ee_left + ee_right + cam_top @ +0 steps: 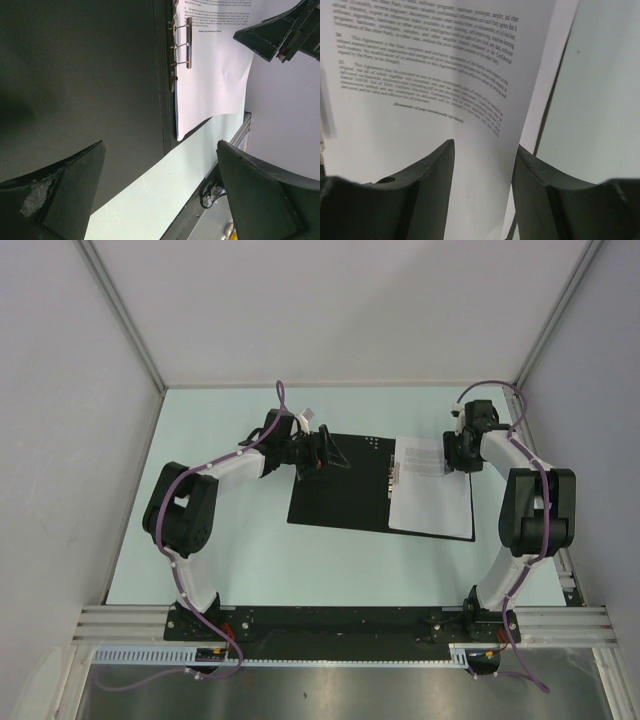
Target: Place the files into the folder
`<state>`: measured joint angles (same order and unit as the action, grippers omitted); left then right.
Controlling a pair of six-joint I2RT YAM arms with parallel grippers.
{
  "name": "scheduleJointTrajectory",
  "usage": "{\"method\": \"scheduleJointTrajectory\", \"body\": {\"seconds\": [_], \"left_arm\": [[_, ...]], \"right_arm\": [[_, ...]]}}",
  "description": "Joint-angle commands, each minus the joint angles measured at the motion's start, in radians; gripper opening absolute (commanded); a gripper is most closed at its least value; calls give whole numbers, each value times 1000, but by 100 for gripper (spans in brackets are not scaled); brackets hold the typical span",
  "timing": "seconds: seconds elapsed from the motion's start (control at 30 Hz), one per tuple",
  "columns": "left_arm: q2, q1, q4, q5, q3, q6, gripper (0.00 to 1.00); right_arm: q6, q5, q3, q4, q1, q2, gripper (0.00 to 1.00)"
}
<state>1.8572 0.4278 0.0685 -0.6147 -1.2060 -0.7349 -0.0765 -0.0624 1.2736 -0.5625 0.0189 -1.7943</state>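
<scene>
At the left gripper: spread wide, nothing held between the 2 fingers. Under and ahead of them, only the black inside of the folder, laid open and flat. Farther ahead of the fingertips, the metal spine clip, running straight away from the fingers, and just past it the files. Off to the side of the other finger, the folder's near edge, then bare pale green table.

At the right gripper: parted by a moderate gap, clamped on nothing; cannot tell whether touching the paper. In that gap, blank white sheet; ahead of the fingertips, the block of small print, with its lines crossing the fingers' direction. Just outside the right finger, the top sheet's long edge, then a sliver of white below it, then the folder's dark rim, then open table.

From above: files on the folder's right half, just beside the clip, long axis near to far, printed end far. Spine also near to far, opened folder longest left to right. Free table on all 4 sides, least on the right, toward the wall.
</scene>
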Motion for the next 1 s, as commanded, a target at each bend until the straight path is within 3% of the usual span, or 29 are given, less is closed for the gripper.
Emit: {"method": "scheduleJointTrajectory", "body": {"seconds": [0.0,0.1,0.27,0.37,0.5,0.67,0.7,0.8,0.83,0.97], "left_arm": [[-27,-1,-32,-28,2,-15,100],[-32,-1,-33,-28,2,-14,100],[-32,-1,-33,-34,2,-15,100],[-35,-1,-39,-37,3,-18,100],[-47,-1,-44,-42,6,-23,100],[-66,-1,-56,-48,19,-26,100],[-66,-1,-56,-51,19,-30,99],[-62,-1,-64,-57,22,-43,100],[-61,-1,-64,-63,25,-46,99],[-56,-1,-101,-83,31,-69,100]], "right_arm": [[17,197,38,16,0,15,55],[34,315,38,3,1,48,66],[61,455,36,-23,-16,133,100],[111,477,24,-10,-68,193,100],[203,21,7,122,-79,185,100],[322,-80,7,333,-155,63,99],[345,-89,7,361,-174,41,96],[426,-19,20,415,-214,-28,72],[444,2,44,415,-243,-48,57],[422,191,133,353,-322,-143,56]]}}
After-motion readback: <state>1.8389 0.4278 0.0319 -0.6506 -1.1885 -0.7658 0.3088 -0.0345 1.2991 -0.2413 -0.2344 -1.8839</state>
